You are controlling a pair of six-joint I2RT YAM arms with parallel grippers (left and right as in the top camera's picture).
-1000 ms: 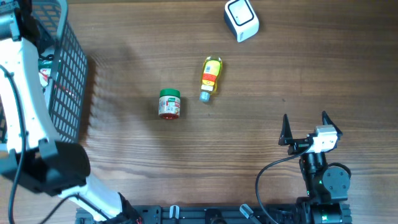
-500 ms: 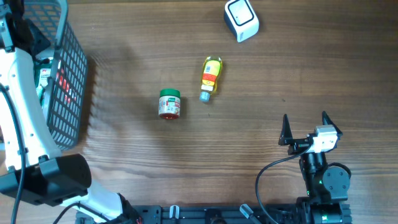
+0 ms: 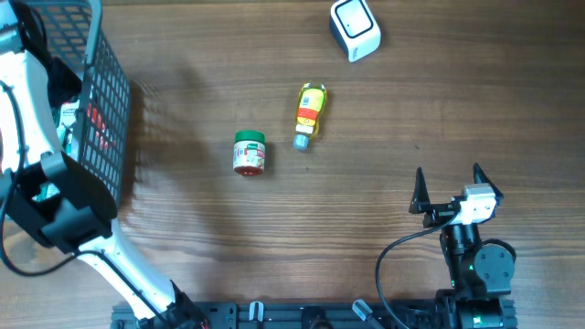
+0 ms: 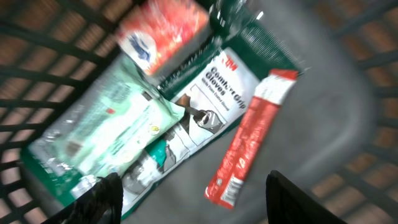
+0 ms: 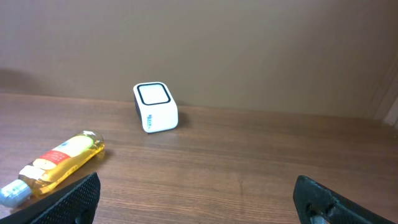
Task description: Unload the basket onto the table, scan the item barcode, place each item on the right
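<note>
My left gripper (image 4: 198, 208) hangs open inside the black wire basket (image 3: 99, 110), holding nothing. Below it lie a red stick packet (image 4: 249, 140), a green-and-white gloves pack (image 4: 214, 102), a clear greenish pouch (image 4: 102, 134) and a red-and-white box (image 4: 165, 34). The white barcode scanner (image 3: 355, 29) (image 5: 155, 107) stands at the table's far edge. On the table lie a yellow bottle (image 3: 310, 114) (image 5: 56, 163) and a green-lidded jar (image 3: 249, 153). My right gripper (image 3: 448, 189) (image 5: 199, 208) rests open near the front right, away from them all.
The basket's wire walls (image 4: 37, 93) close around the left gripper on every side. The left arm (image 3: 23, 100) reaches over the basket rim. Wooden table (image 3: 384, 128) runs between the scanner and the right gripper.
The left arm has shifted over the basket, its dark joint moving up along the table's left side. The bottle, jar, scanner and right arm have not moved.
</note>
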